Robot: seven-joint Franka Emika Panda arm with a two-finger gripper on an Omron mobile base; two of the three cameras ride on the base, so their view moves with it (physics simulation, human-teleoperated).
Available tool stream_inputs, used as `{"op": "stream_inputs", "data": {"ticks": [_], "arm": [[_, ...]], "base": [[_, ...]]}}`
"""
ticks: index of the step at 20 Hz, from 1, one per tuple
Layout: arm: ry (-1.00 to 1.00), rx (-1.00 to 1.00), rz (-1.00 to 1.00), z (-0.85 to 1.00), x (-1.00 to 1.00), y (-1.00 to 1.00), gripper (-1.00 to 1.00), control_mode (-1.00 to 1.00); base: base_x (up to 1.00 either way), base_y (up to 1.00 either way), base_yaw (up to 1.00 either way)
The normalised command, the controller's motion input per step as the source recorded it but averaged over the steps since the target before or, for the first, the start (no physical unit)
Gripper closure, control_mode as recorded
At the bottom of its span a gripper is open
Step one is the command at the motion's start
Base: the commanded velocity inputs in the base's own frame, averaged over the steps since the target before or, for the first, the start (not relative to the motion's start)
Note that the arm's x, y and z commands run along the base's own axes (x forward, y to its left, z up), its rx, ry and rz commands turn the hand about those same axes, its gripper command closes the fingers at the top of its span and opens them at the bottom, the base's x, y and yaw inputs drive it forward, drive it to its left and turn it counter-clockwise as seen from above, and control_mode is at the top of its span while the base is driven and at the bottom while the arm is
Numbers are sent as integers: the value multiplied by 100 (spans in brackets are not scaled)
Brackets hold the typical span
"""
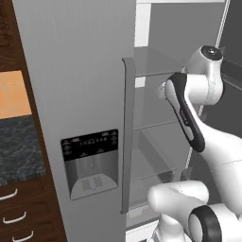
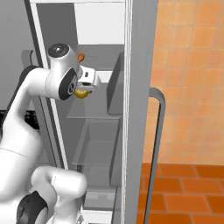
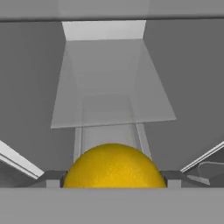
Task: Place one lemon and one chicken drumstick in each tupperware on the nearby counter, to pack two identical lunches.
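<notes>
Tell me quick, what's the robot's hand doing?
Gripper: closed on the round, bright yellow lemon, held inside the open grey fridge.

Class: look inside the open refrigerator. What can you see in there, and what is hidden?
Inside the grey open refrigerator are clear glass shelves and a round yellow lemon sitting between the gripper fingers. A small orange thing peeks out behind the arm; the arm covers the rest.
</notes>
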Motion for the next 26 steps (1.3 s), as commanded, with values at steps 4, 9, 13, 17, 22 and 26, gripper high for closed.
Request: {"op": "stream_inputs", "data": {"ticks": [4, 9, 13, 17, 22, 26], "arm": [[-3, -9, 8, -57, -5, 0, 100, -100], [2, 0, 1, -6, -17, 0, 100, 100], [0, 0, 0, 0, 0, 0, 100, 100], [0, 0, 0, 0, 0, 0, 100, 100], [0, 0, 0, 0, 0, 0, 100, 100], [0, 0, 0, 0, 0, 0, 100, 100]], "base": [[0, 0, 0], [-80, 13, 12], [-97, 80, 37], [-26, 100, 47], [9, 100, 27], [32, 100, 14]]}}
